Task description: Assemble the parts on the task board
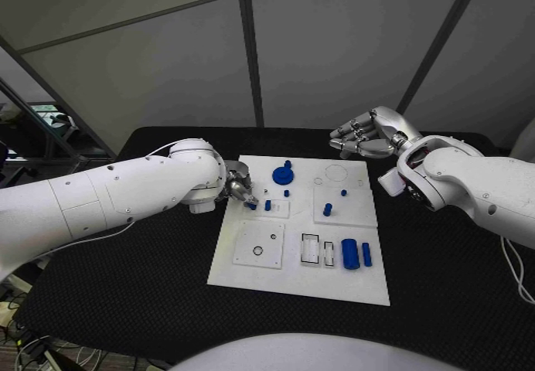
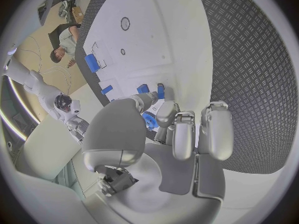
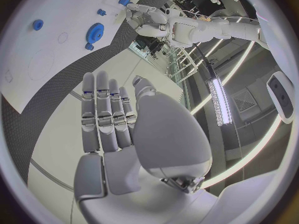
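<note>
The white task board (image 1: 299,267) lies in the middle of the black table. On it are a blue gear (image 1: 283,175), several small blue pegs such as the peg (image 1: 328,209), and two blue cylinders (image 1: 350,253) near its right side. My left hand (image 1: 237,191) is over the board's left edge. In the left wrist view its thumb and fingers (image 2: 167,115) pinch a small blue part (image 2: 149,120), with two blue pegs (image 2: 161,90) just beyond. My right hand (image 1: 366,133) hangs above the table past the board's far right corner, fingers extended side by side and holding nothing (image 3: 109,114).
Square white insert plates (image 1: 259,245) with holes and two clear rectangular frames (image 1: 311,249) sit on the near half of the board. The black table (image 1: 134,286) extends around the board. Grey panel walls stand behind it.
</note>
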You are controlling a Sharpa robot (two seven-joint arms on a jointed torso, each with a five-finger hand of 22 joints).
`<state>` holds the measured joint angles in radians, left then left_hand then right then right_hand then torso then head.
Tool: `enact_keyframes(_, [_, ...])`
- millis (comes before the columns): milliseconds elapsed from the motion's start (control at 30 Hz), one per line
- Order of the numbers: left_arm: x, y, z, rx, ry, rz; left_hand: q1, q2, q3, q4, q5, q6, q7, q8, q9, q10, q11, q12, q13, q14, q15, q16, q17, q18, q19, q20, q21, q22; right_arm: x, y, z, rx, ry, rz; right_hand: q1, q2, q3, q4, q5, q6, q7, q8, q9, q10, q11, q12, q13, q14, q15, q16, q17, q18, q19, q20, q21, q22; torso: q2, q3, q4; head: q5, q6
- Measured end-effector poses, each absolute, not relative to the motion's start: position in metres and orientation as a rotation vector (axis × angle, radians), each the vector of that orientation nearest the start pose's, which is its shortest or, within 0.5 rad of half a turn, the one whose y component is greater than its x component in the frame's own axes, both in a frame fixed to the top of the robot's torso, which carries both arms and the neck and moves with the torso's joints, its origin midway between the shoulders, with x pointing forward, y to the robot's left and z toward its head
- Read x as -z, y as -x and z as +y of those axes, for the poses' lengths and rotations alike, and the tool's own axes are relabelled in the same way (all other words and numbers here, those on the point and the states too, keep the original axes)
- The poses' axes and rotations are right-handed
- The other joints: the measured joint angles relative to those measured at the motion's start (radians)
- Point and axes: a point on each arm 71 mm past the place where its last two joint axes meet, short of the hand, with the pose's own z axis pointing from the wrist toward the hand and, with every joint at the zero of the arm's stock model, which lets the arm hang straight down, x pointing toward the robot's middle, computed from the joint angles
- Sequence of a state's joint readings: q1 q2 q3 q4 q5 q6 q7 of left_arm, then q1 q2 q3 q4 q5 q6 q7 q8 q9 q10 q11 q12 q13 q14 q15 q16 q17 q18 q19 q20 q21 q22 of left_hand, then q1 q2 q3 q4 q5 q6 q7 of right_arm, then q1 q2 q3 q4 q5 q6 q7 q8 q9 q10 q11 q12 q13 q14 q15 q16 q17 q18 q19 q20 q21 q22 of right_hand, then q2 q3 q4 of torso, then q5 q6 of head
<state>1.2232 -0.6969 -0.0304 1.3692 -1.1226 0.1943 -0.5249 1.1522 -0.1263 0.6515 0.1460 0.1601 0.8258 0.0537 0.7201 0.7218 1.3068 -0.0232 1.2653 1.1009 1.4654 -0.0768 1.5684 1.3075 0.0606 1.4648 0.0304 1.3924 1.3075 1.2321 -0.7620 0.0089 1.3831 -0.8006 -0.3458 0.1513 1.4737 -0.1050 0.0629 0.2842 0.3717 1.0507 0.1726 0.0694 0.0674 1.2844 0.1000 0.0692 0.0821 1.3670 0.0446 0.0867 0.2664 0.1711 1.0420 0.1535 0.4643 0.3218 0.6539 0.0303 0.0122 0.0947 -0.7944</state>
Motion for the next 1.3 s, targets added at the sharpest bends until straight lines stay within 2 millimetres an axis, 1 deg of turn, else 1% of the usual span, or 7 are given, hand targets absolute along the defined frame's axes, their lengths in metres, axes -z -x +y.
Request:
enact_keyframes(233, [0.2237, -0.5065, 0.1870, 0.358, 0.114, 2.333, -0.009, -0.009, 0.018, -0.018, -0.003, 0.002, 0.002, 0.000, 0.000, 0.000, 0.000, 0.000, 0.000, 0.000, 0.000, 0.000, 0.000, 0.000, 0.000, 0.000, 0.000, 0.000, 0.1547, -0.5231, -0.2002, -1.092, -0.378, 1.572, 0.000, 0.000, 0.000, 0.000, 0.000, 0.000, 0.000, 0.000, 0.000, 0.000, 0.000, 0.000, 0.000, 0.000, 0.000, 0.000, 0.000, 0.000, 0.000, 0.000, 0.000, 0.000, 0.001, 0.0000, 0.0000, 0.001, 0.000])
enact_keyframes(633, [0.2247, -0.5079, 0.1859, 0.353, 0.112, 2.336, -0.009, -0.009, 0.017, -0.024, -0.003, 0.006, 0.001, 0.005, 0.000, 0.003, -0.001, 0.000, 0.002, 0.000, 0.000, 0.000, 0.000, 0.000, 0.000, 0.000, 0.000, 0.000, 0.1548, -0.5232, -0.1997, -1.093, -0.378, 1.573, 0.000, 0.000, 0.000, 0.000, 0.000, 0.000, 0.000, 0.000, 0.000, 0.000, 0.000, 0.000, 0.000, 0.000, 0.000, -0.004, -0.001, 0.000, 0.000, 0.000, 0.000, -0.001, 0.001, 0.0005, -0.0003, -0.001, -0.003])
enact_keyframes(667, [0.2247, -0.5081, 0.1857, 0.353, 0.112, 2.336, -0.016, -0.016, 0.017, -0.026, -0.003, 0.010, -0.002, 0.005, 0.000, 0.007, -0.003, 0.000, 0.002, 0.000, 0.000, 0.000, 0.000, 0.000, 0.000, 0.000, 0.000, 0.000, 0.1548, -0.5232, -0.1996, -1.093, -0.378, 1.573, 0.000, 0.000, 0.000, 0.000, 0.000, -0.001, 0.001, 0.000, 0.000, 0.000, 0.000, 0.000, 0.000, 0.000, 0.000, -0.004, -0.001, 0.000, 0.000, 0.000, 0.000, -0.001, 0.001, 0.0005, -0.0005, -0.001, -0.003])
enact_keyframes(867, [0.2250, -0.5091, 0.1848, 0.348, 0.112, 2.336, -0.063, -0.018, 0.040, -0.079, -0.003, 0.030, -0.016, 0.005, -0.007, 0.010, -0.005, 0.002, 0.002, 0.003, -0.004, 0.000, 0.000, 0.000, 0.000, 0.000, 0.006, 0.000, 0.1548, -0.5231, -0.1998, -1.093, -0.378, 1.573, 0.000, 0.000, 0.000, 0.000, 0.000, -0.004, 0.004, 0.000, 0.000, 0.000, 0.000, 0.000, 0.000, 0.000, 0.000, -0.004, -0.001, 0.000, 0.000, 0.000, 0.000, -0.001, 0.001, 0.0005, -0.0011, 0.000, -0.003])
enact_keyframes(967, [0.2252, -0.5095, 0.1849, 0.346, 0.113, 2.336, -0.079, -0.021, 0.032, -0.091, -0.003, 0.034, -0.020, 0.005, -0.012, 0.013, -0.009, 0.005, 0.007, 0.000, -0.007, 0.000, 0.000, 0.000, 0.004, -0.004, 0.006, 0.000, 0.1548, -0.5231, -0.2000, -1.093, -0.378, 1.573, 0.000, 0.000, 0.000, 0.000, 0.000, -0.004, 0.004, 0.000, 0.000, -0.004, 0.004, 0.000, -0.001, 0.000, 0.000, -0.004, -0.001, 0.000, 0.000, 0.000, 0.000, -0.001, 0.001, 0.0006, -0.0011, 0.000, -0.002])
enact_keyframes(1100, [0.2257, -0.5098, 0.1850, 0.344, 0.113, 2.337, -0.105, -0.016, -0.005, -0.067, -0.003, 0.045, -0.020, 0.005, -0.016, 0.015, -0.010, 0.009, 0.008, 0.000, -0.007, 0.000, 0.000, 0.000, 0.001, -0.007, 0.006, 0.000, 0.1548, -0.5231, -0.2001, -1.093, -0.378, 1.573, -0.003, 0.003, 0.003, 0.003, 0.000, -0.004, 0.004, 0.000, 0.000, -0.004, 0.004, 0.000, -0.001, 0.000, 0.000, -0.004, -0.001, 0.000, 0.000, 0.000, 0.000, -0.001, 0.001, 0.0006, -0.0011, -0.001, -0.002])
enact_keyframes(1300, [0.2276, -0.5100, 0.1850, 0.341, 0.113, 2.344, -0.161, -0.020, -0.065, -0.032, -0.003, 0.057, -0.022, 0.005, -0.017, 0.015, -0.011, 0.012, 0.010, 0.000, -0.008, 0.000, 0.000, 0.000, 0.000, -0.007, 0.006, 0.000, 0.1548, -0.5230, -0.2003, -1.092, -0.378, 1.573, -0.007, 0.007, 0.003, 0.003, 0.000, -0.004, 0.004, 0.000, 0.000, -0.004, 0.004, 0.000, -0.001, 0.000, 0.000, -0.004, -0.001, 0.000, 0.000, 0.000, 0.000, -0.002, 0.000, 0.0006, -0.0010, -0.001, -0.002])
